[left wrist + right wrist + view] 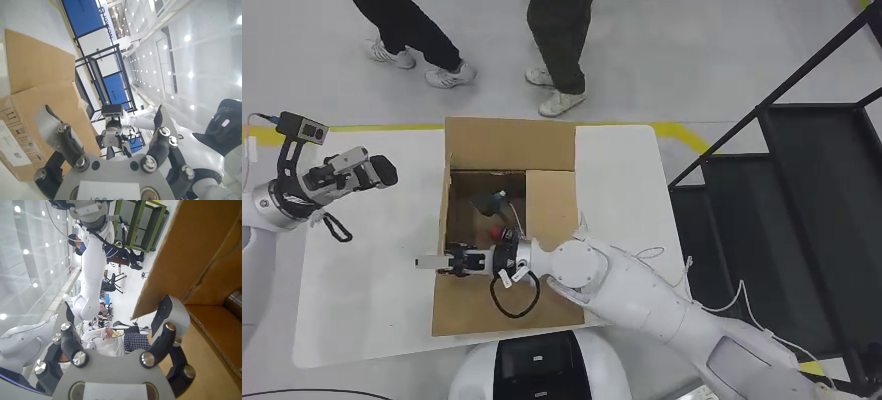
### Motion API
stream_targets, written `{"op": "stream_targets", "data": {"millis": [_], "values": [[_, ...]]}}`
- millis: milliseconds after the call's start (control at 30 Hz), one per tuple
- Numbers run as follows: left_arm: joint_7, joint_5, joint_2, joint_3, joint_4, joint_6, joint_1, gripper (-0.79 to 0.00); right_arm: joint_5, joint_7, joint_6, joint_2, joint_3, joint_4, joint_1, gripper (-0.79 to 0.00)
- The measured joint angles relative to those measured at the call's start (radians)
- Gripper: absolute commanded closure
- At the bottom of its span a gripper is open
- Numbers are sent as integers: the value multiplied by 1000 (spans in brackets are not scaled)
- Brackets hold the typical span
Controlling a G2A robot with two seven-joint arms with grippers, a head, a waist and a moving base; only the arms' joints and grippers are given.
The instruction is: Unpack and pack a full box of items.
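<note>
An open cardboard box (510,145) stands in the middle of the white table (362,290), with its left flap upright and the others folded outward. Inside lies a small red item (498,233); a metal can (234,299) shows by the inner wall. My right gripper (437,262) is open at the box's left wall. In the right wrist view this gripper (117,309) straddles the edge of the left flap (198,247), with one finger (166,311) on the inner side. My left gripper (380,170) hovers left of the box, open and empty, and the left wrist view (103,115) faces the box's outer side (47,98).
Bare table surface lies left of and in front of the box. A black metal staircase (772,200) stands off the table's right side. A yellow floor line (682,130) runs behind the table.
</note>
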Motion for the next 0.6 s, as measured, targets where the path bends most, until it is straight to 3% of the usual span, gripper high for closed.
{"op": "stream_targets", "data": {"millis": [200,367,467,600], "values": [[3,-35,2,-44,-49,-11,33,-785,17,-21,0,-98,-124,140,116,-785],[5,12,-3,-16,-31,23,31,-785,5,-26,4,-170,-193,233,172,-785],[48,89,-10,26,26,44,12,-785,-3,-28,2,-189,-198,262,176,-785],[68,119,-21,79,94,71,-14,-785,-7,-8,9,-182,-166,227,153,-785]]}}
